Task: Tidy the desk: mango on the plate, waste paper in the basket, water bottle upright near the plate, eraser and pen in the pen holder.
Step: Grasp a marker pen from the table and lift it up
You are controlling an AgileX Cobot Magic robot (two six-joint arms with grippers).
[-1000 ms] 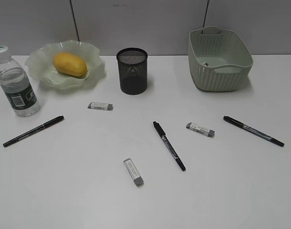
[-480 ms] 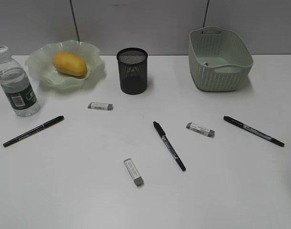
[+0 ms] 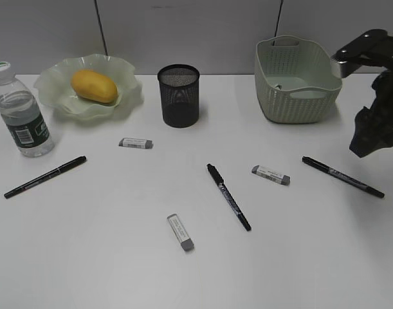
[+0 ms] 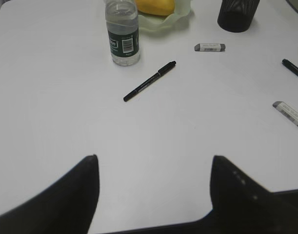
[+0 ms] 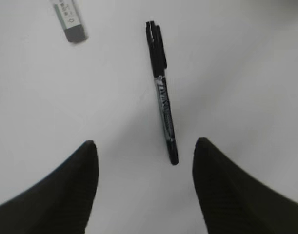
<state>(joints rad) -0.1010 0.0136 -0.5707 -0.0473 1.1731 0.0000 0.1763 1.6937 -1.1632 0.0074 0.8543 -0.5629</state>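
Note:
The mango (image 3: 93, 86) lies on the plate (image 3: 60, 103). The water bottle (image 3: 19, 112) stands upright left of the plate. The pen holder (image 3: 179, 95) and the basket (image 3: 296, 80) stand at the back. I cannot make out the waste paper. Three pens (image 3: 45, 177) (image 3: 228, 196) (image 3: 343, 176) and three erasers (image 3: 136, 143) (image 3: 271, 174) (image 3: 181, 232) lie on the desk (image 3: 106, 257). My right gripper (image 3: 362, 151) (image 5: 145, 148) is open and empty above the right pen (image 5: 162, 90), whose near end lies between the fingers. My left gripper (image 4: 153, 163) is open and empty over bare desk.
The left wrist view shows the bottle (image 4: 123, 36), a pen (image 4: 149, 81), an eraser (image 4: 209, 47) and the pen holder (image 4: 238, 12) farther off. An eraser (image 5: 69, 19) lies up and left of the right gripper. A grey wall closes the back.
My right arm has come into the exterior view from the right and now hangs over the right pen. The objects on the desk have not moved.

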